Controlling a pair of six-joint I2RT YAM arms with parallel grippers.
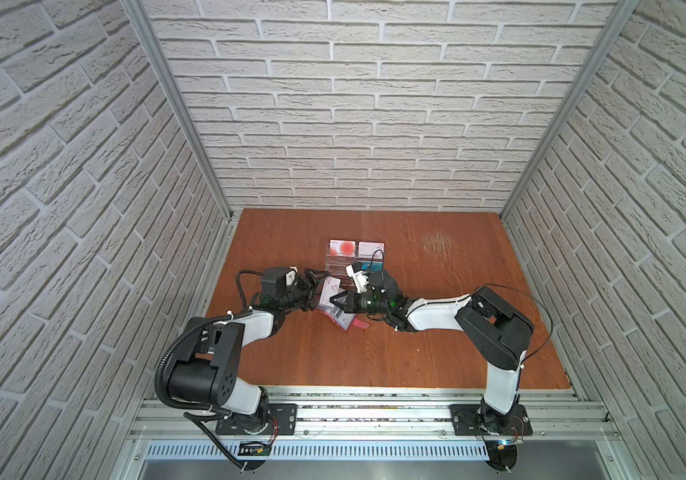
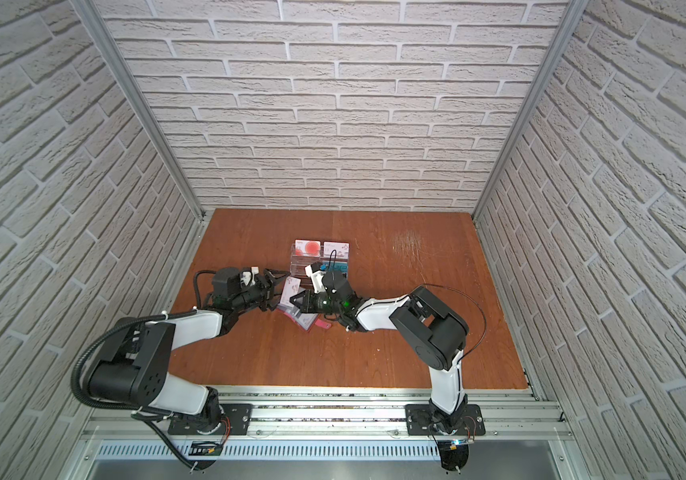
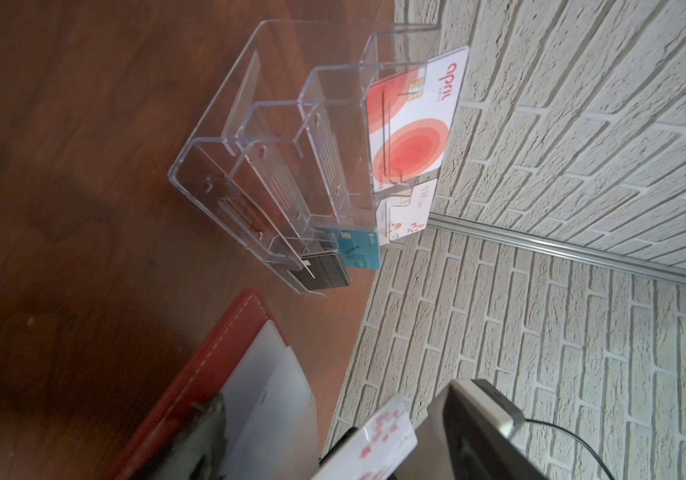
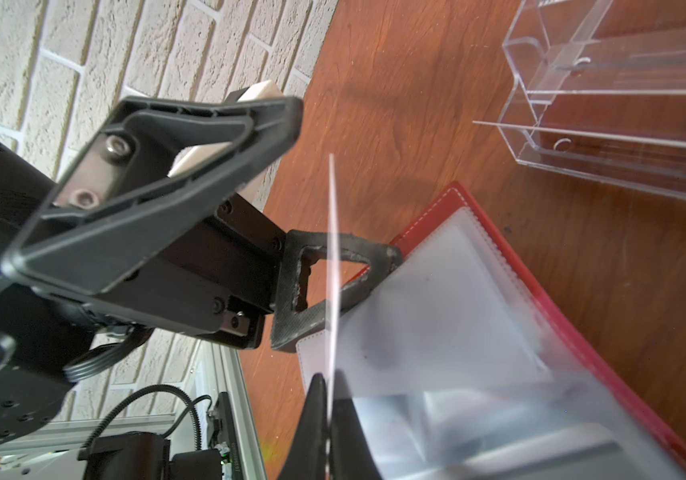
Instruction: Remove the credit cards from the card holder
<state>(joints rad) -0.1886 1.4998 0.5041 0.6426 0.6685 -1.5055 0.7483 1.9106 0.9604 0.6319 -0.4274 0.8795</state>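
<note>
While the right gripper [image 4: 328,386] pinches 1 white card [image 4: 333,249] on edge, the left gripper [image 1: 315,291] stands spread, 1 finger touching the red card holder [image 3: 212,353]

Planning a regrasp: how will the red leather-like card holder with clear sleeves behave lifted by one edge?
Probably floppy: the red leather-like card holder curves, and its clear plastic sleeves bow. Likely light and slide-prone on the smooth wooden table: the left gripper seems to pin its edge while the right gripper pinches a white card.
</note>
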